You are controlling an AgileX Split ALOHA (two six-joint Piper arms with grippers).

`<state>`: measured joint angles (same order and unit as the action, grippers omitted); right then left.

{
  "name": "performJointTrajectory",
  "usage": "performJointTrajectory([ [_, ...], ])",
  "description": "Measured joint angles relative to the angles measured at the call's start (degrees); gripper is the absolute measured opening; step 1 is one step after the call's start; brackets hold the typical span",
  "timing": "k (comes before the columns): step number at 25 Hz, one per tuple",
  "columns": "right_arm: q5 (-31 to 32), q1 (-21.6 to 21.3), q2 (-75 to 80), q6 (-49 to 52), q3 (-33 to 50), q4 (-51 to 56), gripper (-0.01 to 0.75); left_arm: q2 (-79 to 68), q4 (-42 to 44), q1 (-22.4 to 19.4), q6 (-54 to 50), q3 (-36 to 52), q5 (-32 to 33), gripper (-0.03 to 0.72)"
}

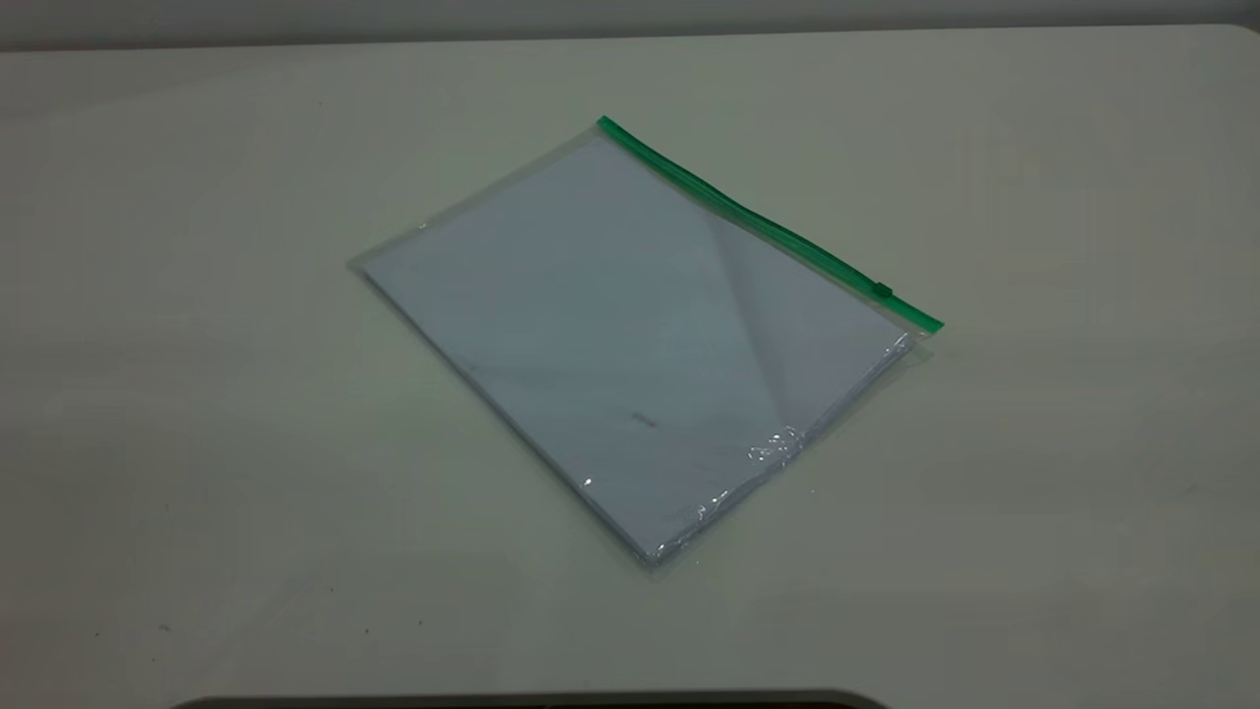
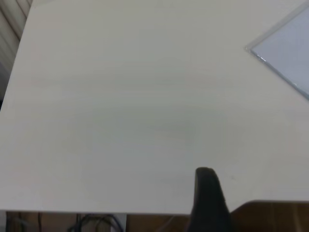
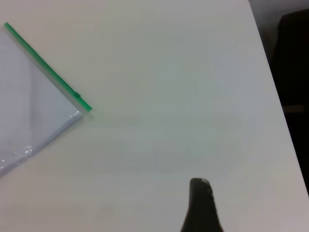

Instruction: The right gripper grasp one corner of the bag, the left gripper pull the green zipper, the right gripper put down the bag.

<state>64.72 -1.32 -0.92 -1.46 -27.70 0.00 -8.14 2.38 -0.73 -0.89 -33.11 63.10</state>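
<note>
From outside, the bag (image 1: 640,335) lies flat and askew at the middle of the table (image 1: 197,394), white paper showing through it, the green zipper (image 1: 768,225) running along its upper-right edge with the slider (image 1: 883,290) near the right-hand end; neither of my arms shows there. In my left wrist view, one dark finger of my left gripper (image 2: 208,198) rises at the bottom centre, well apart from the bag's corner at the upper right, and I cannot tell its state. In my right wrist view, one finger of my right gripper (image 3: 200,205) stands at the bottom centre, the bag's zipper end at the left, and I cannot tell there either.
</note>
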Motion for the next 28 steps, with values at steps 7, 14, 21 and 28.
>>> performJointTrajectory([
  [7,-1.37,0.00,11.61,0.05,-6.31,4.15,0.591,-19.57,-0.27,0.00,0.20,-5.27,-7.09,0.577],
  [14,-12.33,0.00,29.25,-3.22,-7.54,13.16,0.591,-40.21,-10.90,0.00,5.14,-6.39,-25.95,0.577],
  [21,-21.25,0.00,45.58,-12.90,-7.54,19.26,0.591,-59.77,-25.90,0.00,22.41,-10.79,-37.34,0.577],
  [28,-29.07,0.00,63.00,-22.26,-7.54,21.89,0.591,-77.25,-35.36,0.27,38.04,-23.77,-37.96,0.577],
])
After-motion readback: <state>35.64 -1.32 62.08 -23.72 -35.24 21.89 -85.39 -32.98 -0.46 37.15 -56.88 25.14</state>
